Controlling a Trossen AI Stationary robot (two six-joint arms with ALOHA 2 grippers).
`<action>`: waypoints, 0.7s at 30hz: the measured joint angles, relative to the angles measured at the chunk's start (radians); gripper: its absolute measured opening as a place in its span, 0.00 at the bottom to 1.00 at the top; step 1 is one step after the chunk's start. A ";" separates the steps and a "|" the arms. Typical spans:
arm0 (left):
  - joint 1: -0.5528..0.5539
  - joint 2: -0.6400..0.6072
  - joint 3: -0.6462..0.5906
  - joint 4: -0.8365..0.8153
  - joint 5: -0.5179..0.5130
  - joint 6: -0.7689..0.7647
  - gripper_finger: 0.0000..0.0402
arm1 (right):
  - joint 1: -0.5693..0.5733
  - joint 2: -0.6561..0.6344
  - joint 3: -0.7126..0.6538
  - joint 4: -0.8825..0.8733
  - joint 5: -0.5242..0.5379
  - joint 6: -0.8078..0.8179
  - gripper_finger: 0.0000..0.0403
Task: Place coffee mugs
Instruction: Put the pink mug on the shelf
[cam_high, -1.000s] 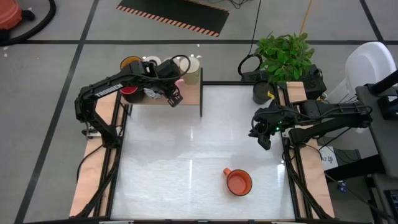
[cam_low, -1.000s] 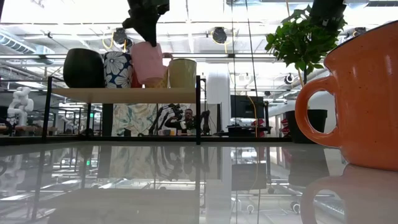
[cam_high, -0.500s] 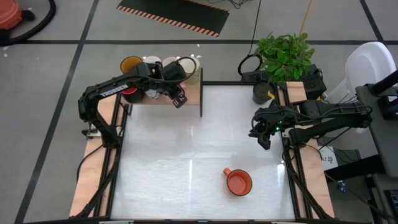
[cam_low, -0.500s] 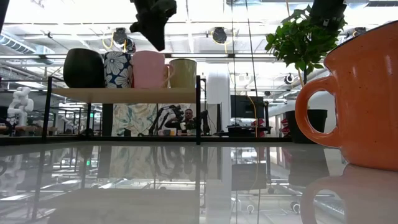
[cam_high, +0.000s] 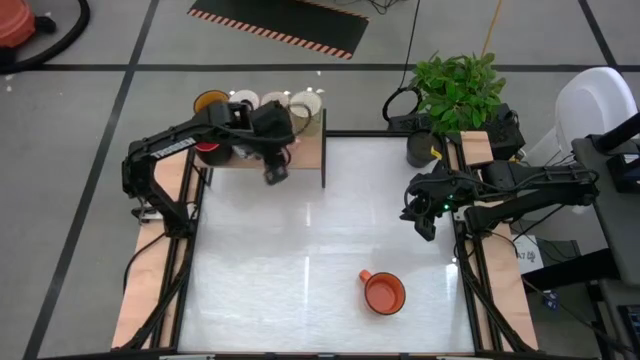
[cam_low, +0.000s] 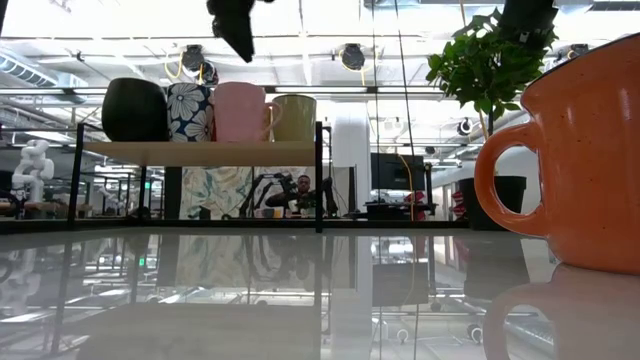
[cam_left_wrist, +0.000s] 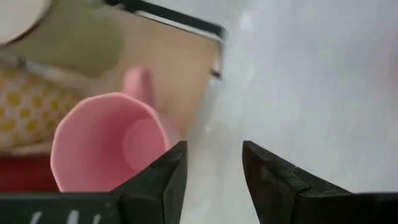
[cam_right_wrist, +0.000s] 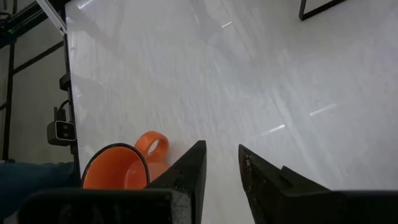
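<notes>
While your left gripper (cam_high: 275, 172) hangs over the front edge of the wooden shelf (cam_high: 305, 155) at the table's far left, its fingers (cam_left_wrist: 165, 180) stand parted with nothing between them. Just behind it on that shelf you have the pink mug (cam_low: 240, 111), upright, mouth up; in the left wrist view its handle points toward the shelf's open table side, and in the low view the handle shows on the side facing the cream-green mug (cam_low: 294, 117). On the low view the row reads black mug (cam_low: 135, 109), blue-flowered mug (cam_low: 189, 111), pink, cream-green, all upright and close together. From above, the black mug with its red inside (cam_high: 208, 150) and an amber-yellow mug (cam_high: 209, 102) sit at the shelf's left end, with white rims (cam_high: 275, 101) along the back. Your orange mug (cam_high: 383, 292) stands alone on the white table (cam_high: 260, 270), near the front and right of centre, upright, handle pointing left and slightly away from the front edge. Your right gripper (cam_high: 424, 222) waits at the table's right edge, well apart from the orange mug, fingers (cam_right_wrist: 186, 177) apart and empty. A potted plant (cam_high: 455, 88) sits beyond the far right corner.
</notes>
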 joint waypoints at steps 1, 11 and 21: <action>-0.011 0.000 0.008 -0.027 -0.007 0.069 0.40 | 0.000 0.000 0.000 0.000 0.000 -0.004 0.19; -0.007 0.005 0.013 -0.071 -0.034 0.550 0.40 | 0.000 0.000 0.000 -0.001 0.000 -0.034 0.19; 0.057 0.008 -0.023 -0.146 -0.029 0.685 0.40 | 0.000 0.000 0.000 -0.001 0.000 -0.020 0.19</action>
